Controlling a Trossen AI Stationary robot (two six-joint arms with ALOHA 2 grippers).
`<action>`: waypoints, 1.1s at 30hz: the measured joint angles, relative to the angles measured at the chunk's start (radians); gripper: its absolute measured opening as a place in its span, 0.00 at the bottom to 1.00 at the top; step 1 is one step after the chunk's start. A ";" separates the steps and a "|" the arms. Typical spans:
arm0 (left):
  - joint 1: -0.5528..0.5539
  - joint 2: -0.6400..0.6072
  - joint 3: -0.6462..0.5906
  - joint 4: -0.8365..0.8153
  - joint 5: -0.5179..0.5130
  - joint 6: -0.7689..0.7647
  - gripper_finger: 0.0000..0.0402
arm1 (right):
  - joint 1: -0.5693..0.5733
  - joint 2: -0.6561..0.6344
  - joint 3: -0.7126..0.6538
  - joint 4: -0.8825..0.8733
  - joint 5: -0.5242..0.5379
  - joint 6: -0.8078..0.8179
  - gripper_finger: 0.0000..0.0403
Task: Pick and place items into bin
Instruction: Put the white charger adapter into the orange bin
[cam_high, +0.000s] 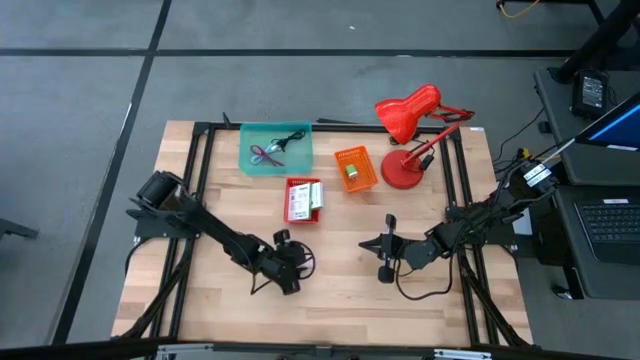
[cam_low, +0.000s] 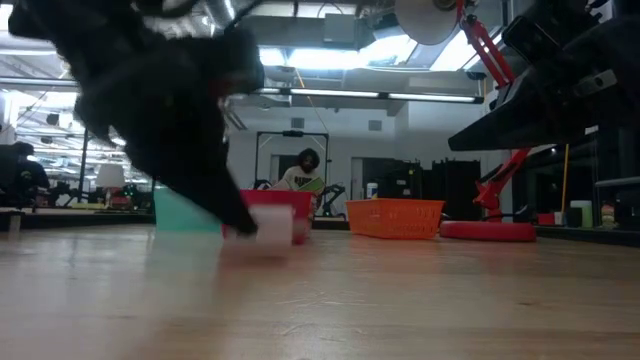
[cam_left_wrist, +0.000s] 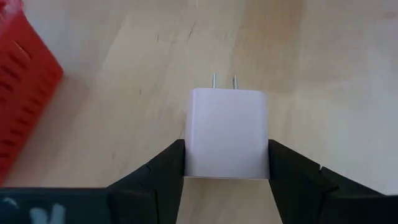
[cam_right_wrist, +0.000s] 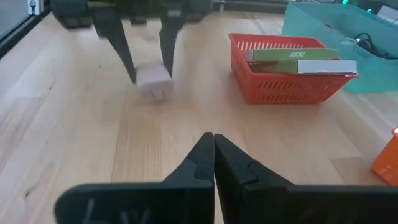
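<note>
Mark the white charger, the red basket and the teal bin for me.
white charger (cam_left_wrist: 227, 132): left wrist view, top face.
red basket (cam_right_wrist: 280, 87): right wrist view, front wall.
teal bin (cam_high: 249, 159): high view, left rim.

Your right gripper (cam_right_wrist: 213, 144) sits low over the pale wooden table (cam_right_wrist: 74, 112), its two dark fingers pressed together. Farther across the boards, your left gripper (cam_right_wrist: 147, 62) reaches down with its dark fingers on either side of a small white plastic charger block (cam_right_wrist: 153, 81). Beside it stands a red slotted plastic basket (cam_right_wrist: 287, 85) holding flat boxes (cam_right_wrist: 298, 59). A teal plastic bin (cam_right_wrist: 348, 43) stands just behind the basket.
</note>
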 joint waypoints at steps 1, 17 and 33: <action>0.000 -0.015 0.000 -0.001 -0.001 0.004 0.47 | 0.000 0.000 0.000 -0.005 0.000 0.002 0.00; -0.013 -0.345 -0.099 -0.106 -0.091 0.133 0.47 | 0.000 0.000 -0.001 -0.036 0.000 0.027 0.00; 0.009 -0.529 -0.514 0.622 -0.096 0.363 0.47 | -0.009 0.000 -0.001 -0.010 0.000 0.024 0.00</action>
